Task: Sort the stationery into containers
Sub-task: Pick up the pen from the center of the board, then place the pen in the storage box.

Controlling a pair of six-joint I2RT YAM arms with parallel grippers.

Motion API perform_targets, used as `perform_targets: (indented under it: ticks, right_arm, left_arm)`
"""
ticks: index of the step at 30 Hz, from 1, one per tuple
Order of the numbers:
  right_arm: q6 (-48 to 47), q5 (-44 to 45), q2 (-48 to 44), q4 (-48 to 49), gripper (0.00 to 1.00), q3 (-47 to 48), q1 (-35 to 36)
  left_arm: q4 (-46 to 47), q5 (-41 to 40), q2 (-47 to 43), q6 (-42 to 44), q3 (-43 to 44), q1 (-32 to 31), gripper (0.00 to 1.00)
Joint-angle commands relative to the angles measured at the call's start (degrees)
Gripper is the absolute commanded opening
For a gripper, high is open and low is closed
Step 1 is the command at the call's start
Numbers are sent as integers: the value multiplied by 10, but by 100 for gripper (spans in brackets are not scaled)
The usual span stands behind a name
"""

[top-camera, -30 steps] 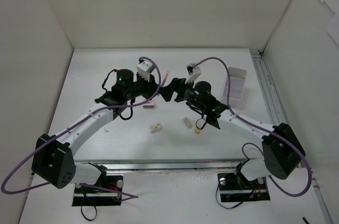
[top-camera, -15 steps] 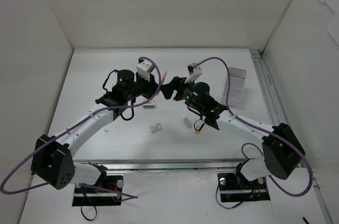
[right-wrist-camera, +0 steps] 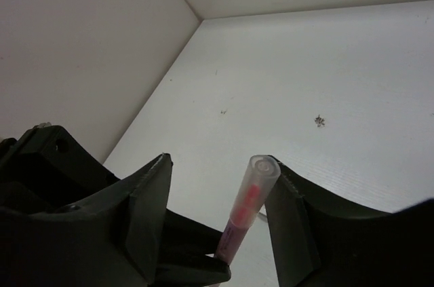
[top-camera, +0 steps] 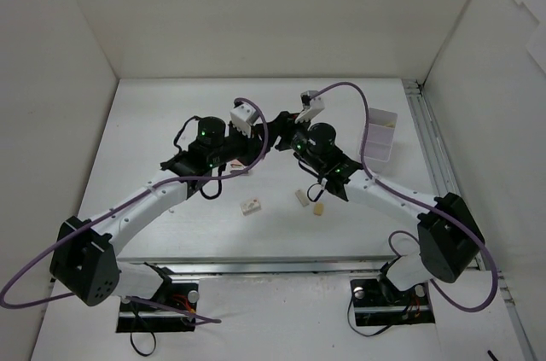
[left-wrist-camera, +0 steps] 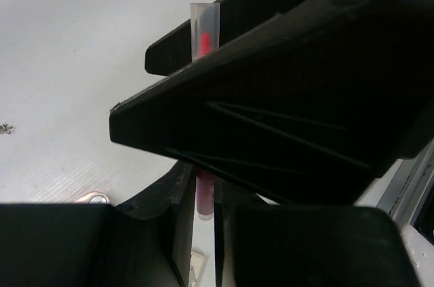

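**A:** Where is the pink pen sitting?

**B:** The pink pen is standing tilted above the table. It is hanging around the middle, where the two arms are meeting.

**A:** Which arm is gripping it?

**B:** The left gripper is pinching its lower end, jaws narrow on the barrel. The right gripper is straddling the clear-capped upper end with its jaws spread wide. The cap is leaning just beside one finger, and I cannot tell whether it is touching.

**A:** What else is lying around?

**B:** A white eraser with a red label is resting on the near side of the left arm. A beige eraser and a pale block are lying close together beside the right arm. The white bin is sitting at the far right, well apart from the pen.
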Motion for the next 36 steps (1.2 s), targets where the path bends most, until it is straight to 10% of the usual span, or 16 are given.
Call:
perform_targets:
  ticks: [1, 18, 26, 36]
  right_arm:
    - [9, -7, 10, 56, 49, 37, 0]
    - [-11, 20, -8, 55, 0, 18, -1]
    - [-114, 107, -47, 52, 0, 4, -6]
    - [-331, 377, -61, 112, 0, -17, -111]
  left_arm:
    - [29, 12, -22, 3, 26, -3, 0]
    - [23, -6, -31, 1, 20, -3, 3]
    - [-1, -29, -49, 16, 22, -3, 95]
    - [-72, -136, -139, 18, -34, -3, 100]
